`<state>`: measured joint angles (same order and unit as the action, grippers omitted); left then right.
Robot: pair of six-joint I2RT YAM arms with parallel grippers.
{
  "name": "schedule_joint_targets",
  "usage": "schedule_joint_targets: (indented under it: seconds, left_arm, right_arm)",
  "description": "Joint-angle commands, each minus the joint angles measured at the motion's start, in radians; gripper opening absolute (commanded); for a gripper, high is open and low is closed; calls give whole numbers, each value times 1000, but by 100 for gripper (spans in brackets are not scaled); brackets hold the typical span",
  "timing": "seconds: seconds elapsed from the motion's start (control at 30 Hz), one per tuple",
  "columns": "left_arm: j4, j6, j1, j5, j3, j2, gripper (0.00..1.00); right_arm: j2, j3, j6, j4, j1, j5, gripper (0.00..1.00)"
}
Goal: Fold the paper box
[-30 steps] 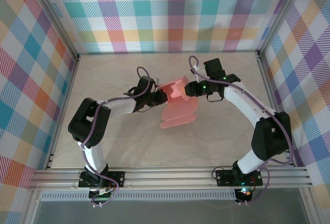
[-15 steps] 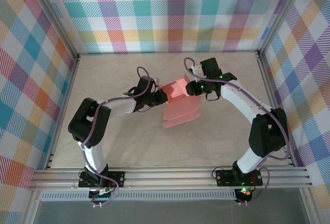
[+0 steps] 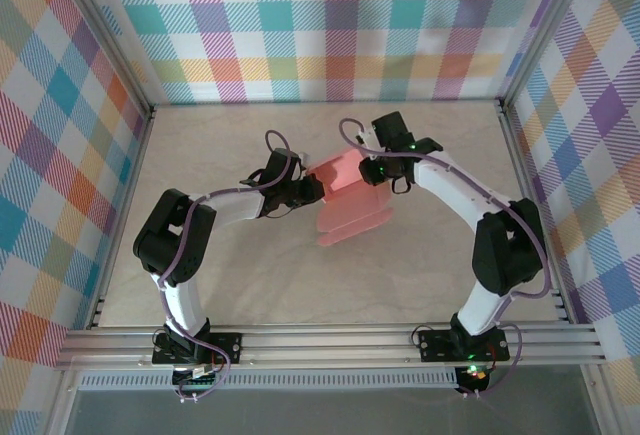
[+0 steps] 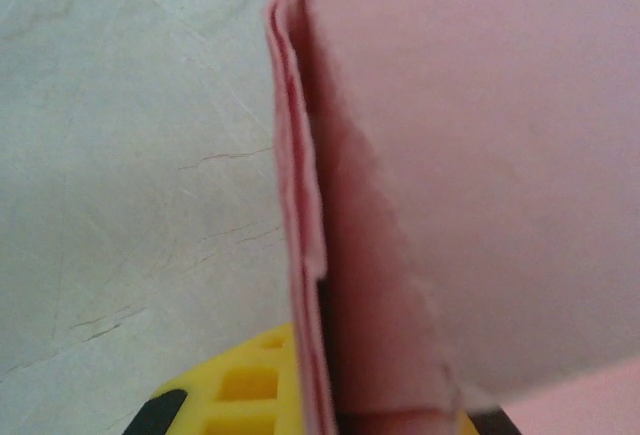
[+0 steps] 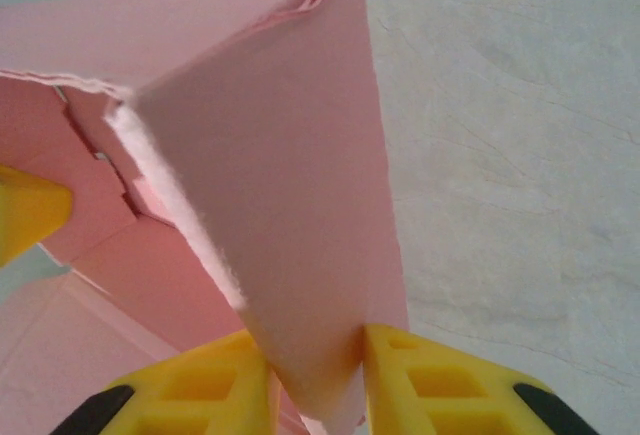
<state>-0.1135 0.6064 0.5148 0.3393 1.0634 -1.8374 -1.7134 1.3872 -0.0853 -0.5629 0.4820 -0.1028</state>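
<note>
Raising the side walls of the paper box (image 3: 352, 217) looks to be the step in hand. The half-formed salmon-pink card sits at the middle of the worktop (image 3: 230, 275), one part standing up between the two arms while rounded flaps lie flat toward 6 o'clock.

The left gripper (image 3: 314, 187) meets the card from 9 o'clock, clenched tight on a doubled edge of the wall. Its wrist camera shows the layered card edge running down beside one yellow finger (image 4: 245, 387).

The right gripper (image 3: 372, 171) comes in from 2 o'clock, its jaws part open around a single upright panel. In its own wrist view a yellow finger (image 5: 205, 387) shows beside each face of the card.

Both arms thus reach the box from opposite sides. Whether the raised part rests on the worktop or hangs just clear of it cannot be told.

The next move likely calls for folding the upright panel inward over the wall and seating its tabs, with the left grip steadying the box. Thin card could crease or tear if the two grips pull apart.
</note>
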Motion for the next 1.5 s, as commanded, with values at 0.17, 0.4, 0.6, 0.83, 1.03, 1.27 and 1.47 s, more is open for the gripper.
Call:
schedule_joint_targets:
  seconds: [0.17, 0.4, 0.6, 0.83, 1.03, 1.27, 1.47]
  left_arm:
    - [-18, -10, 5, 64, 37, 1, 0]
    - [-16, -10, 5, 70, 42, 3, 0]
    - [-12, -12, 5, 69, 40, 4, 0]
    - [-11, -10, 6, 67, 39, 7, 0]
    - [-12, -10, 7, 70, 41, 5, 0]
    - [-13, -10, 7, 69, 38, 7, 0]
    - [-12, -9, 7, 70, 38, 7, 0]
  right_arm:
    - [-52, 44, -57, -23, 45, -157, 23]
    - [-96, 68, -80, -31, 84, -305, 20]
    - [-130, 82, -95, -19, 105, -385, 18]
    - [-152, 88, -123, -17, 128, -466, 9]
    - [-164, 88, -126, -11, 139, -489, 13]
    - [-178, 91, -133, -3, 141, -493, 17]
    - [-193, 91, -144, -10, 141, -506, 17]
